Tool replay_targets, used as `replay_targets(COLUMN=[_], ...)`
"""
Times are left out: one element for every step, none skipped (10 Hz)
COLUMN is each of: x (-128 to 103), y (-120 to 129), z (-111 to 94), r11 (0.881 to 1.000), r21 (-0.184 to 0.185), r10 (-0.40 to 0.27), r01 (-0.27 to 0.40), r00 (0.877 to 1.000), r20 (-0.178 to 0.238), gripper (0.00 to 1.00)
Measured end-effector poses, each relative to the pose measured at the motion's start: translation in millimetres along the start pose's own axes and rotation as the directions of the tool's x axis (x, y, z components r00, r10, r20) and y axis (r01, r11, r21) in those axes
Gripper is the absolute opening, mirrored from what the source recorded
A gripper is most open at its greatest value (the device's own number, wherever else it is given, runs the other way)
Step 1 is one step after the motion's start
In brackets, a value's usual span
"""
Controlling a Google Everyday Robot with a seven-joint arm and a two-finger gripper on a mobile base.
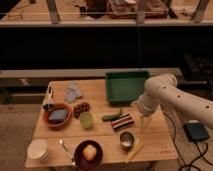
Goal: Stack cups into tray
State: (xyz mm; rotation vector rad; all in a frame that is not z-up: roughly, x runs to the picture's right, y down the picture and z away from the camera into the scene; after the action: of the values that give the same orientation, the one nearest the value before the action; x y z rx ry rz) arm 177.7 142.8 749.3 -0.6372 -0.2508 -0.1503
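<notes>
Steel cup (126,140) | near hand (145,123), lower left of it | hand spread, empty

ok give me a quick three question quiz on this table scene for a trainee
1. True or false: the tray already holds a cup.
2. The gripper hangs open near the right edge of the table, in front of the tray. Which cup is nearest it? A steel cup, B pale green cup, C cream-white cup.
3. How many reddish-brown bowls stand on the table?
Key: 1 false; 2 A; 3 two.
</notes>
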Motion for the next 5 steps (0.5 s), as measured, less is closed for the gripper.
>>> replay_targets(x=[1.9,-0.2,-0.3,-1.5,-4.9], y=[1.3,0.0,0.3,0.4,4.5], z=[-0.4,-0.1,0.4,1.0,5.5], r11=[1.000,1.000,1.000,1.000,1.000], r21=[-0.001,-0.001,-0.001,-0.002,-0.010], r10=[0.003,-0.001,0.000,0.001,0.006], r01=[-0.003,0.001,0.000,-0.001,-0.005], r00=[1.000,1.000,1.000,1.000,1.000], r20=[-0.001,-0.001,0.001,0.008,0.022], gripper=[0.80,0.80,0.80,0.80,0.80])
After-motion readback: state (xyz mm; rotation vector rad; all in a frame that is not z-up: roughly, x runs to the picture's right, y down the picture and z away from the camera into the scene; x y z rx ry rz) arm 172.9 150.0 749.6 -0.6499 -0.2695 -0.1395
